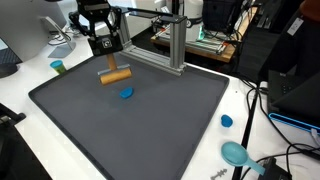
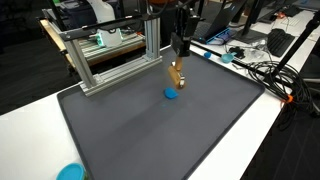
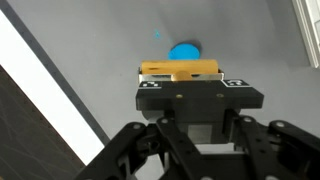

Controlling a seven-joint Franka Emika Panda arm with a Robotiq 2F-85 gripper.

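Already off the dark mat [image 1: 150, 125], the wooden roller [image 3: 180, 68] hangs clamped in the closed gripper [image 3: 190, 80] above the mat, close beside the blue disc [image 3: 183, 50]. Lifting looks done; setting it down has not happened yet.

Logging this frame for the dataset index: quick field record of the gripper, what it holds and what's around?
gripper: shut on tan roller
roller pose: crosswise below the fingers, apparently lifted
blue disc: flat on dark mat, apart from the roller
aluminium frame: at the mat's edge
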